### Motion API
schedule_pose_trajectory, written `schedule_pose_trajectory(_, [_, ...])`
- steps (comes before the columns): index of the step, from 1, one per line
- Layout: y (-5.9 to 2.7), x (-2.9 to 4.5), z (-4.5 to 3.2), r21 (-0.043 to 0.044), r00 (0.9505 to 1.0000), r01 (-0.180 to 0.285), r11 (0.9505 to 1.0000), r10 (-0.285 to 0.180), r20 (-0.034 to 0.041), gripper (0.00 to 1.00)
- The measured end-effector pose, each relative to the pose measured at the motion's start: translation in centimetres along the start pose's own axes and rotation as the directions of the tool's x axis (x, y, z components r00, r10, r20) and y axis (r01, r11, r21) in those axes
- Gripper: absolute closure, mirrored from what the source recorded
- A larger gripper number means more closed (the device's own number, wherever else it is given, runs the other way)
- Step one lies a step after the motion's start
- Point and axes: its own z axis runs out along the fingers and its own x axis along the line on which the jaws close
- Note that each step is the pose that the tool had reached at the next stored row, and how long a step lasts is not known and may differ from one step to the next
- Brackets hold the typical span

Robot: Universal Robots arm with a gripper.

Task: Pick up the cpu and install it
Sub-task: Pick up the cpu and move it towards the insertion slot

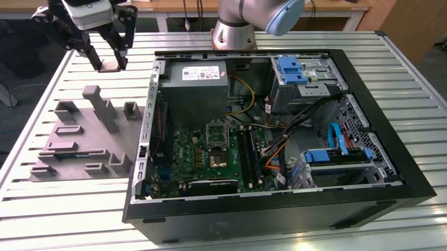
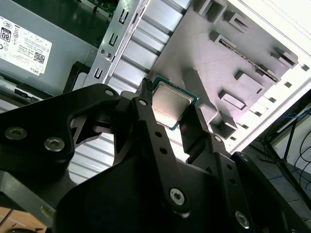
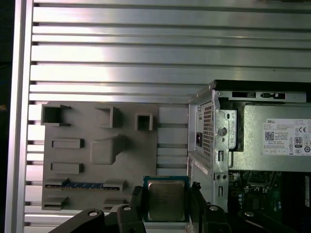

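Observation:
My gripper [image 1: 110, 64] hangs high over the slatted table, beyond the grey moulded tray [image 1: 77, 141] and to the exterior view's left of the open computer case [image 1: 391, 157]. It is shut on the cpu [image 3: 165, 199], a small square chip with a shiny metal top. In both wrist views the two black fingers [image 3: 137, 203] press on opposite edges of the cpu [image 2: 171, 104]. In the exterior view the cpu [image 1: 110, 67] is a small flat piece between the fingertips. Inside the case, the motherboard's socket [image 1: 216, 128] lies open below the power supply.
The grey tray [image 3: 97, 150] has several upright blocks, and a memory stick lies in one of its slots [image 3: 82, 185]. The case holds a grey power supply [image 1: 199, 83], blue drive brackets [image 1: 292, 70], cables and a green motherboard [image 1: 209, 157]. The arm's base [image 1: 234, 31] stands behind the case.

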Motion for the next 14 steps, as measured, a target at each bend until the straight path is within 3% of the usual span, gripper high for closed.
schedule_pose_trajectory(14, [0.00, -0.37, 0.00, 0.0000, 1.0000, 0.000, 1.0000, 0.000, 0.0001, 0.53])
